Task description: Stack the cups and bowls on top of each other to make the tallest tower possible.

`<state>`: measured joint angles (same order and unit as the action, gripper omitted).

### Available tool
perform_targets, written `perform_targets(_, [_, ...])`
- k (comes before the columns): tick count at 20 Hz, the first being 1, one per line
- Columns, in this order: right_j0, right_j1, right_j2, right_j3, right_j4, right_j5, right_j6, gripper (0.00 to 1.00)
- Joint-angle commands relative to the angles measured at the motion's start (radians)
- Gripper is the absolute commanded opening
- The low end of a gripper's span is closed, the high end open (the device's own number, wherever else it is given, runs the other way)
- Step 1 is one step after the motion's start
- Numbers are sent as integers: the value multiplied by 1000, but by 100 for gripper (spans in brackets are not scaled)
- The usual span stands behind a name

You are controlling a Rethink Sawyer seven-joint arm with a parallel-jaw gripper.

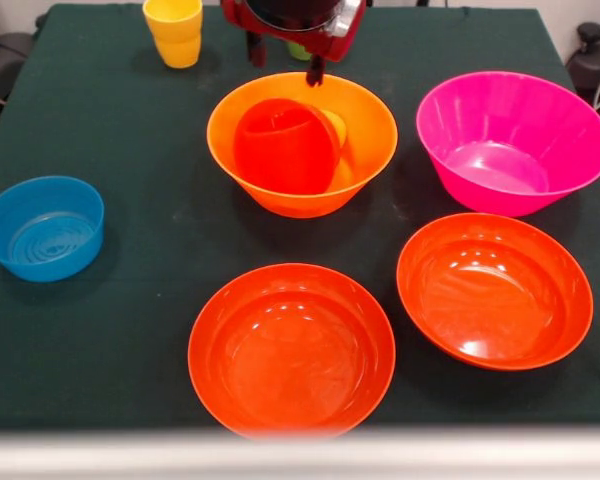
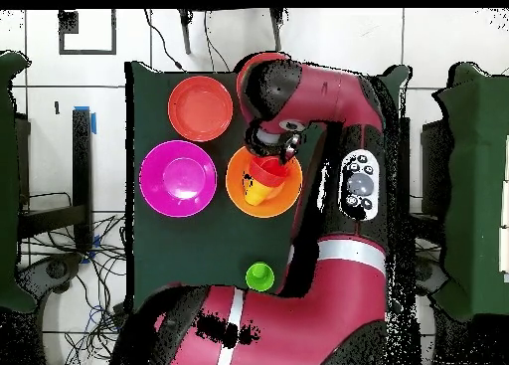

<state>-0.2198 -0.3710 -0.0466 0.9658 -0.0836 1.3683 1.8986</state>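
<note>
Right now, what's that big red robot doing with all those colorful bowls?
The robot's end effector hovers over the far rim of the large orange bowl, which holds a red-orange cup tipped on its side with something yellow behind it. Nothing looks stacked into a real tower. The magenta bowl, two wide red-orange bowls and the small blue bowl sit apart on the table. Two yellow cups are nested at the far side.
</note>
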Motion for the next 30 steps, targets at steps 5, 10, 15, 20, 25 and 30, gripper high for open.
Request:
perform_targets(5, [-34,107,88,-223,-67,-101,-89,100])
perform_targets(10, [-41,173,121,-351,-51,-70,-128,100])
perform_targets(15, [-28,184,107,-400,-39,-20,-115,100])
perform_targets(20, [-29,200,99,-365,-3,-38,-47,100])
perform_targets(25, [-24,186,67,-270,27,-37,37,100])
perform_targets(30, [-27,137,48,-164,54,-17,62,100])
